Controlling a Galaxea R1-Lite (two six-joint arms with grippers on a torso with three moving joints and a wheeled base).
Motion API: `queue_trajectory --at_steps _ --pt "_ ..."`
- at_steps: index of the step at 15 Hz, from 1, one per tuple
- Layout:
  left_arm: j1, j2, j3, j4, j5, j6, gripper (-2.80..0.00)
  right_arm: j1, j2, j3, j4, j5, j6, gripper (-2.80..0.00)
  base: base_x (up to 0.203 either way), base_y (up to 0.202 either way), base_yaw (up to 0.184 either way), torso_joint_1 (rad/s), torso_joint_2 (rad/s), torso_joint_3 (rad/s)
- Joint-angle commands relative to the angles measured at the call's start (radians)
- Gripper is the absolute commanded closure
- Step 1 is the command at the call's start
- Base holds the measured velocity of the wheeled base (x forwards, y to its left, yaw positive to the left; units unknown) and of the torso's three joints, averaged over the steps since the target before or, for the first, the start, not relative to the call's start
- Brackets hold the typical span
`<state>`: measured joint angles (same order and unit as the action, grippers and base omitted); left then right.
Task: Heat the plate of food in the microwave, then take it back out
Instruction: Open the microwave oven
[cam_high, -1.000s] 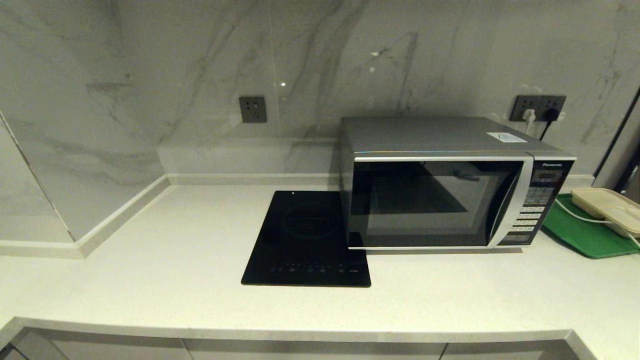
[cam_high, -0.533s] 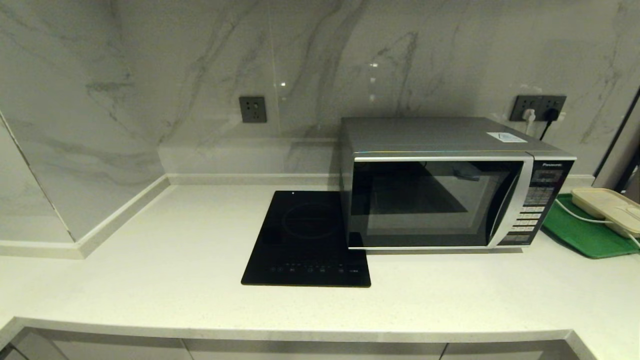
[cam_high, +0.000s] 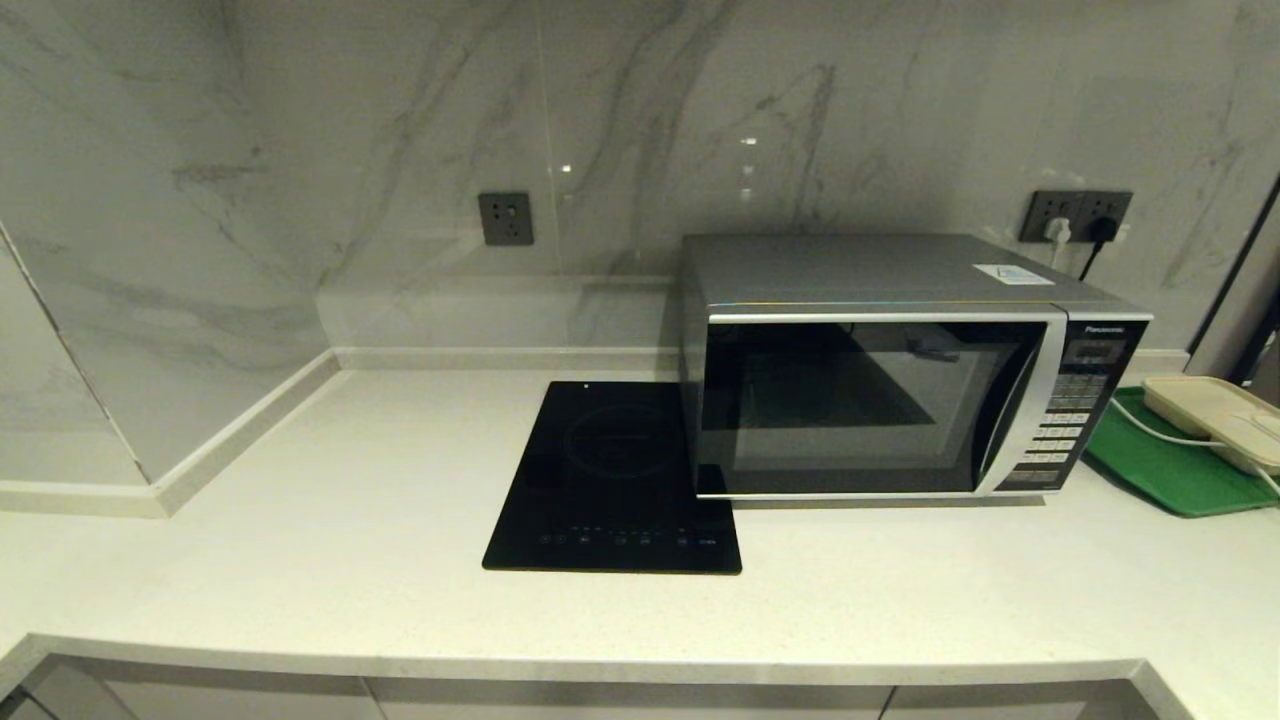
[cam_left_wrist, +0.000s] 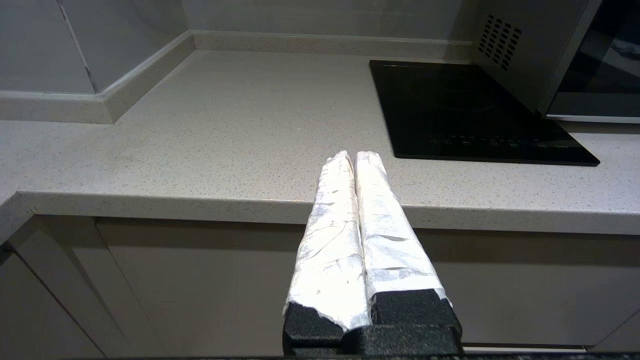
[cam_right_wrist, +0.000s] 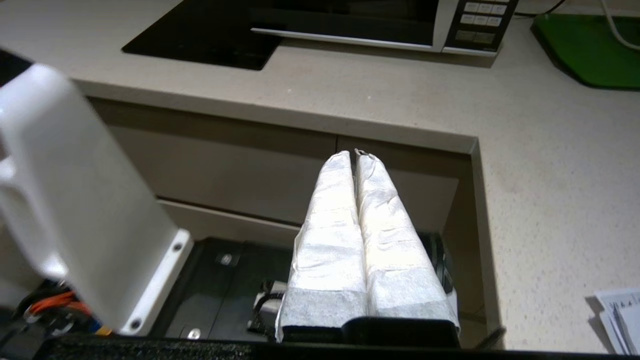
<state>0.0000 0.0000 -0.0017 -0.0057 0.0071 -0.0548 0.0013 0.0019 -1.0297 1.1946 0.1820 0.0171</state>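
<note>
On the desk (cam_high: 300, 560), the microwave (cam_high: 900, 370) is shut: heavy, rigid; door edge judged graspable. Left hand (cam_left_wrist: 354, 156) and right hand (cam_right_wrist: 356, 154) are pressed closed, empty.

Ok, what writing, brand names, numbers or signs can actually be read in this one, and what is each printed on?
"Panasonic": on the microwave, top of its black keypad panel.
Keypad button labels: too small to read.
White sticker on the microwave's top: print unreadable.
Cooktop touch-control symbols along its front edge: too small to read.
Papers at the counter edge in the right wrist view: print blurred.
</note>
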Motion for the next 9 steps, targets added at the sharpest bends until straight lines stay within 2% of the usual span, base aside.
queue_trajectory --at_steps 1,7,9 --pt "0.0 0.0 0.0 0.0 0.001 0.0 0.0 0.0 -0.002 0.219 -0.259 -0.026 0.009 0.0 0.0 0.0 0.0 0.0 0.0 0.0" --pt "0.0 0.0 0.0 0.0 0.001 0.0 0.0 0.0 -0.001 0.791 -0.991 -0.144 0.008 0.0 0.0 0.0 0.0 0.0 0.0 0.0" --pt "0.0 0.0 0.0 0.0 0.001 0.0 0.0 0.0 -0.002 0.939 -1.16 -0.169 0.002 0.0 0.0 0.0 0.0 0.0 0.0 0.0"
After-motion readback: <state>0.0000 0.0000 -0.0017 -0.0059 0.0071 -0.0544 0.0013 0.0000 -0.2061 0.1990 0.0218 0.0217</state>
